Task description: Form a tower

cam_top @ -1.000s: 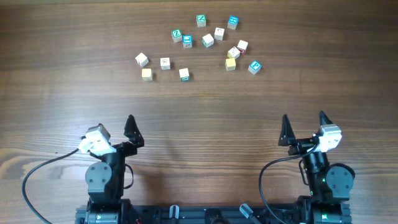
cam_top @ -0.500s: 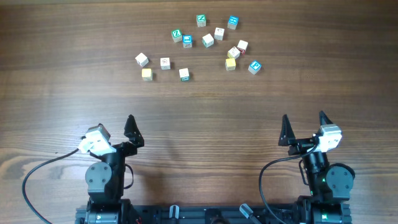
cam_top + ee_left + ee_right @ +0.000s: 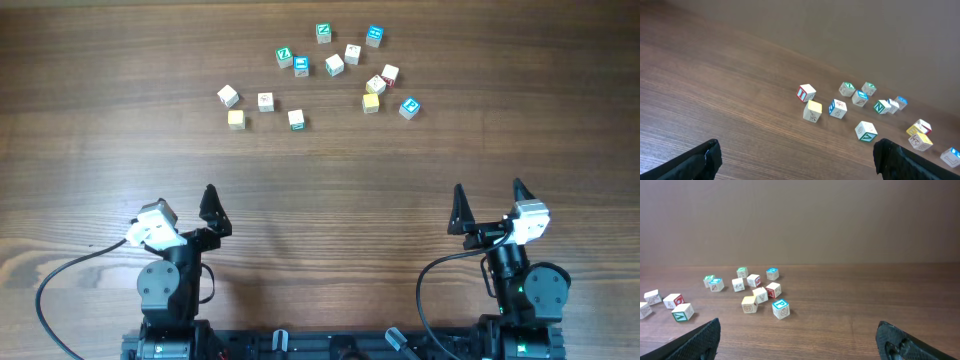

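Note:
Several small wooden letter cubes (image 3: 334, 65) lie singly, scattered across the far middle of the table. No tower shows in any view. A blue-faced cube with a white "P" (image 3: 409, 107) rests at the right end of the scatter; the right wrist view has it (image 3: 780, 308) closest to the fingers. My left gripper (image 3: 182, 212) and right gripper (image 3: 489, 200) sit near the table's front edge, well short of the cubes. Both are open, with bare wood between the jaws of the left gripper (image 3: 797, 160) and of the right gripper (image 3: 799, 340).
A yellow cube (image 3: 236, 119) and a white cube (image 3: 228, 95) mark the scatter's left end. In the left wrist view a green-marked cube (image 3: 806, 93) and a yellow cube (image 3: 813, 110) are nearest. A cable (image 3: 60, 285) loops beside the left arm's base.

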`<state>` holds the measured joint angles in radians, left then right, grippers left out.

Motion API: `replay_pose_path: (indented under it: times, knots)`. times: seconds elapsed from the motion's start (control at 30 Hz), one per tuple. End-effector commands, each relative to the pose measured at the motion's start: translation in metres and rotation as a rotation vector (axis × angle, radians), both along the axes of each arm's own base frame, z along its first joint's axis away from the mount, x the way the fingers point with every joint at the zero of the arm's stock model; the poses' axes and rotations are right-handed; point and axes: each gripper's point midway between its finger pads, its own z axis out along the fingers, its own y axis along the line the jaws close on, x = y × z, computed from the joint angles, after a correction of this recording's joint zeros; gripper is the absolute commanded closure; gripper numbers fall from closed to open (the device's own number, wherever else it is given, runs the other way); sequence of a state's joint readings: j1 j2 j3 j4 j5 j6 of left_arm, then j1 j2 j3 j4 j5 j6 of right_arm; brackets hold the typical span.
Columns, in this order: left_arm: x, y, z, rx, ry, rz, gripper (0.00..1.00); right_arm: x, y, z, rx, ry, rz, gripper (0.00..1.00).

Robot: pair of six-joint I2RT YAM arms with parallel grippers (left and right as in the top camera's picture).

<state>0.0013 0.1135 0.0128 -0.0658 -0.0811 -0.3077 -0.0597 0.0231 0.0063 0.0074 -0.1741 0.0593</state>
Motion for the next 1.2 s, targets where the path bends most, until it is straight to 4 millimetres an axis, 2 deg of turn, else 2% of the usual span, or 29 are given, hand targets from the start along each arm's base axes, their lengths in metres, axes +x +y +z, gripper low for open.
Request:
replay_pose_path:
  times: [0.0,0.1,0.17,0.27,0.3,0.43,0.53,0.67,0.77,0.83,0.87,0.93,1.03,1.1,1.17]
  knots:
    - [0.001,0.003,0.003,0.013,-0.017,0.012,0.00,0.000,-0.003,0.001,-0.007,-0.005,-0.016,0.00]
    - [0.003,-0.010,0.013,0.003,-0.057,-0.064,0.00,0.000,-0.003,0.001,-0.007,-0.006,-0.016,0.00]
    - [0.002,-0.025,0.030,-0.005,-0.092,-0.148,0.00,0.000,-0.003,0.001,-0.007,-0.006,-0.016,0.00]
    - [-0.007,-0.039,0.069,-0.012,-0.120,-0.231,0.00,0.000,-0.003,0.001,-0.007,-0.006,-0.016,0.00]
    - [-0.012,-0.041,0.085,-0.013,-0.119,-0.242,0.00,0.000,-0.003,0.001,-0.007,-0.005,-0.016,0.00]
    - [-0.033,-0.042,0.171,-0.008,-0.125,-0.246,0.00,0.000,-0.003,0.001,-0.007,-0.006,-0.016,0.00]
    - [-0.040,-0.048,0.238,0.056,-0.086,-0.288,0.00,0.000,-0.003,0.001,-0.007,-0.006,-0.016,0.00]
    - [-0.029,-0.048,0.310,0.112,0.046,-0.306,0.00,0.000,-0.003,0.001,-0.006,-0.006,-0.016,0.00]
    - [0.000,-0.047,0.342,0.146,0.158,-0.324,0.00,0.000,-0.003,0.001,-0.007,-0.006,-0.016,0.00]
    - [0.030,-0.047,0.347,0.135,0.265,-0.335,0.00,0.000,-0.003,0.001,-0.007,-0.006,-0.016,0.00]
    - [0.044,-0.047,0.342,0.138,0.323,-0.344,0.00,0.000,-0.003,0.001,-0.007,-0.006,-0.016,0.00]
    - [0.075,-0.049,0.309,0.102,0.499,-0.369,0.00,0.000,-0.003,0.001,-0.007,-0.006,-0.016,0.00]
    - [0.123,-0.070,0.252,0.001,0.678,-0.489,0.00,0.000,-0.003,0.001,-0.006,-0.005,-0.016,0.00]
    - [0.146,-0.082,0.221,-0.064,0.759,-0.553,0.00,0.000,-0.003,0.001,-0.007,-0.005,-0.016,0.00]
    - [0.155,-0.087,0.202,-0.100,0.810,-0.581,0.00,0.000,-0.003,0.001,-0.007,-0.005,-0.016,0.00]
